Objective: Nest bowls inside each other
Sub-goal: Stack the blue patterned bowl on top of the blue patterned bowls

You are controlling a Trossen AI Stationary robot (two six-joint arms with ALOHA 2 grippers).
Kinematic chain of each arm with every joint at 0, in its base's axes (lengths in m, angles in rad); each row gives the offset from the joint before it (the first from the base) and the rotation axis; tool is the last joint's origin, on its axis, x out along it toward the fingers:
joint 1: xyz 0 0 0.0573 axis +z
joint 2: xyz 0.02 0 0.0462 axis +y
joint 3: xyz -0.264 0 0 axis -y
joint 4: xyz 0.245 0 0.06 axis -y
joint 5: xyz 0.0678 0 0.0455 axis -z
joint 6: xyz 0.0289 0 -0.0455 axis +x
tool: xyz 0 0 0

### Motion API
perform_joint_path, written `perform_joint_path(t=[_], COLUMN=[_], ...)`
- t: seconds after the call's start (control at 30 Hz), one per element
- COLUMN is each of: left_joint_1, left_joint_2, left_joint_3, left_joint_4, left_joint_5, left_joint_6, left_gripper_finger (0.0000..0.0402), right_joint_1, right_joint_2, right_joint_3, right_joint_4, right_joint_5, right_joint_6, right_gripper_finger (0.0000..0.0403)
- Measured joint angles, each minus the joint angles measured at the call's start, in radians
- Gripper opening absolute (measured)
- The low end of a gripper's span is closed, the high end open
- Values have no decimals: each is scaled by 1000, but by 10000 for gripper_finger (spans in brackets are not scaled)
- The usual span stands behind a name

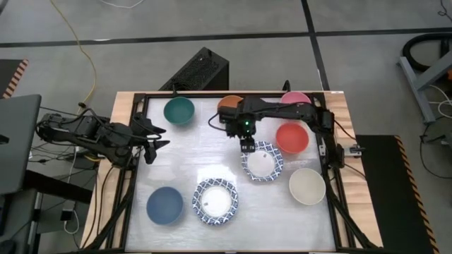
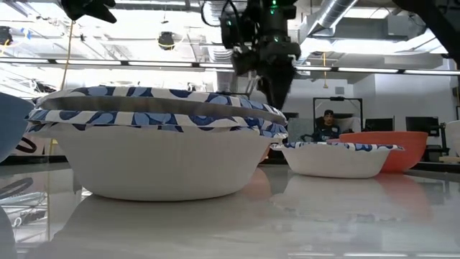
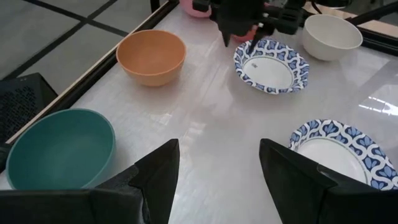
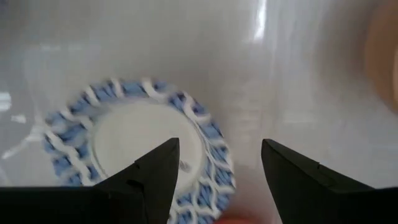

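Note:
Several bowls stand on the white table: teal [image 1: 179, 111], orange [image 1: 227, 103], pink [image 1: 296, 98], red [image 1: 292, 137], cream [image 1: 307, 185], dark blue [image 1: 164, 204], and three white ones with blue-patterned rims [image 1: 263, 163] [image 1: 216, 202], the nearer two nested. My right gripper [image 1: 247, 147] points down, open, above the far-left rim of the farther patterned bowl [image 4: 137, 149], clear of it. My left gripper [image 1: 152, 137] hangs open over the table's left side, holding nothing; its wrist view shows the teal bowl [image 3: 59, 149] close ahead.
A black frame [image 1: 134, 106] borders the table. Bare table lies in the middle between the teal bowl and the patterned bowls. In the low view the nearer two patterned bowls fill the foreground, and a person sits far behind the table.

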Motion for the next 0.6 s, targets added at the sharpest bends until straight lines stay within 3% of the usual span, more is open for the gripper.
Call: perform_joint_path(t=[0.13, 0.27, 0.47, 0.6], left_joint_1=[0, 0, 0, 0], left_joint_2=[0, 0, 0, 0], left_joint_3=[0, 0, 0, 0], left_joint_4=[0, 0, 0, 0], left_joint_5=[0, -25, -63, -77], left_joint_6=[-1, -2, -2, -6], left_gripper_finger=[212, 212, 212, 212], right_joint_1=[-32, -68, -113, -113], right_joint_2=[-39, -141, -306, -346], right_joint_3=[-65, -178, -409, -530], right_joint_4=[8, 33, 227, 383], right_joint_5=[-79, -91, -89, -89], right_joint_6=[-26, -30, -9, -9], right_gripper_finger=[250, 247, 240, 240])
